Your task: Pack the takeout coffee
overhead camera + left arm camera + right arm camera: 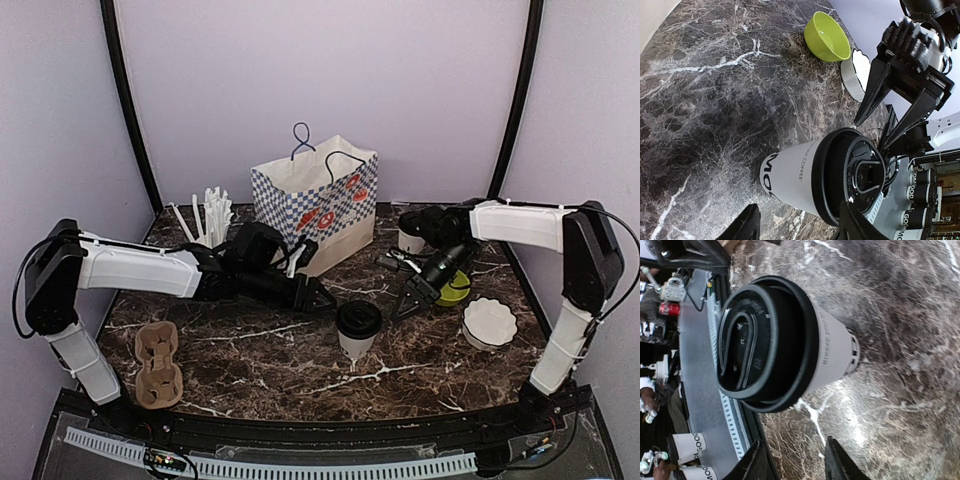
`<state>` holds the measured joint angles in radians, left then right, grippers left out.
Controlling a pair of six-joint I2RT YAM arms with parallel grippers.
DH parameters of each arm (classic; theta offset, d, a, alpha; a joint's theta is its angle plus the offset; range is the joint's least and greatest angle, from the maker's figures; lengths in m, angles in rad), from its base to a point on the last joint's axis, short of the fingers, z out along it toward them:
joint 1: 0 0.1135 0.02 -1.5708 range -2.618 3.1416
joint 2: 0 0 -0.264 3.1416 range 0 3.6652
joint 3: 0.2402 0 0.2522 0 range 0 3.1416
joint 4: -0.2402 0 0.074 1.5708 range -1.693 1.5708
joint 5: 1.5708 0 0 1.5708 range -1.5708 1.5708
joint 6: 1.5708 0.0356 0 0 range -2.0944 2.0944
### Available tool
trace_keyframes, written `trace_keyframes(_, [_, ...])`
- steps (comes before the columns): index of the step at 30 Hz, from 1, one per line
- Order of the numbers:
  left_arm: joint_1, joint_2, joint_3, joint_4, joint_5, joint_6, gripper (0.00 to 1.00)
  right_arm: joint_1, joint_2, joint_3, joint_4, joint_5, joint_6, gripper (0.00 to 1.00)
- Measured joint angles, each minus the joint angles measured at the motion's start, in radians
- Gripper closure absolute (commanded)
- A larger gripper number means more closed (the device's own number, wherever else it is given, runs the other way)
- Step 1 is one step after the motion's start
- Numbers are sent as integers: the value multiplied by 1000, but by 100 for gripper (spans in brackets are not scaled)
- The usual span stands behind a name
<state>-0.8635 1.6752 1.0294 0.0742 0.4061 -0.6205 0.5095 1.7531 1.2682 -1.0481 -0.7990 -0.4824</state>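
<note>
A white takeout coffee cup with a black lid (357, 328) stands upright at the table's middle. It also shows in the left wrist view (800, 175) and in the right wrist view (770, 340). My left gripper (318, 296) is open and empty just left of and behind the cup; its fingers (746, 225) do not touch it. My right gripper (408, 303) is open and empty just right of the cup, and it also shows in the left wrist view (885, 117). A second white cup (410, 240) stands at the back right, partly hidden behind my right arm.
A blue-checked paper bag (318, 205) stands open at the back centre. A cup of white straws (208, 222) is to its left. A brown cup carrier (157, 365) lies front left. A lime-green bowl (457, 289) and a white fluted dish (490, 323) sit at the right.
</note>
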Motion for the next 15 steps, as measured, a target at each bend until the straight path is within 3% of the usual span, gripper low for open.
trace_keyframes(15, [-5, 47, 0, 52, 47, -12, 48, 0, 72, 32, -28, -104, -20, 55])
